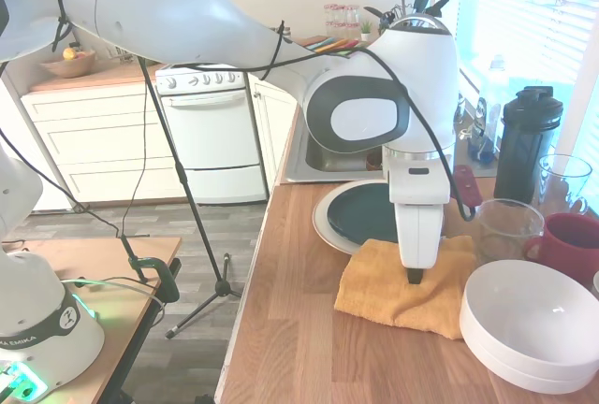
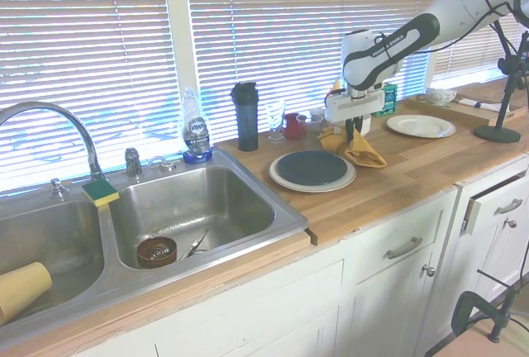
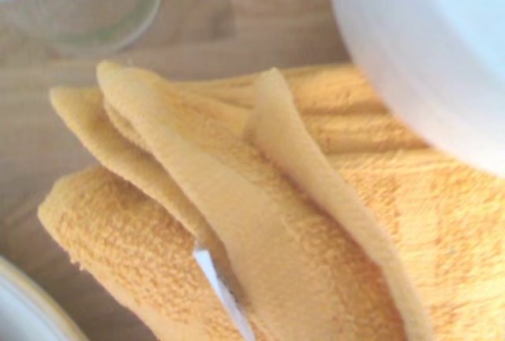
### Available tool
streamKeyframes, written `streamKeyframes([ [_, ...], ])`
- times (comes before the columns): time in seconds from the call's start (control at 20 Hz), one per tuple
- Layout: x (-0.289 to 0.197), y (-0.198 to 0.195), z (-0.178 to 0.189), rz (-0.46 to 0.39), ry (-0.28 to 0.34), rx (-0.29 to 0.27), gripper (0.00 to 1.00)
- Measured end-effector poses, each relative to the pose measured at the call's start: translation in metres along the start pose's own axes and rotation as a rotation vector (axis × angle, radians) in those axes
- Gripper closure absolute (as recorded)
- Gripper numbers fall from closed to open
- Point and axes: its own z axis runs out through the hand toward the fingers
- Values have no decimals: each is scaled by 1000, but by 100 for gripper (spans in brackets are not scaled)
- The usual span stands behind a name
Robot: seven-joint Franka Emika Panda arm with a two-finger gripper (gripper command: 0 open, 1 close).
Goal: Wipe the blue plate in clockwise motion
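Observation:
The blue plate (image 1: 363, 213) (image 2: 312, 166) lies flat on a larger cream plate (image 1: 324, 226) (image 2: 283, 178) on the wooden counter. Just beside it, away from the sink, a yellow cloth (image 1: 388, 284) (image 2: 362, 150) (image 3: 260, 222) rests crumpled on the counter. My gripper (image 1: 413, 276) (image 2: 355, 130) points straight down into the cloth, fingers together, pinching a raised fold. In the wrist view the folds rise toward the camera. The gripper is beside the blue plate, not over it.
A big white bowl (image 1: 529, 324) (image 3: 442, 49) touches the cloth's far side. A glass jug (image 1: 506, 227), a red mug (image 1: 571, 243) and a black bottle (image 1: 525, 142) stand by the window. The sink (image 2: 194, 208) lies past the plates, and another white plate (image 2: 420, 126) sits further along.

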Motion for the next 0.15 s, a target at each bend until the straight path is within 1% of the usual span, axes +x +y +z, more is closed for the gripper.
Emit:
streamKeyframes([
  [0.05, -2, 1, 4, -4, -17, 0, 100],
  [0.1, -5, 2, 6, -8, -33, 0, 0],
  [0.15, -6, 2, 8, -15, -47, 2, 0],
])
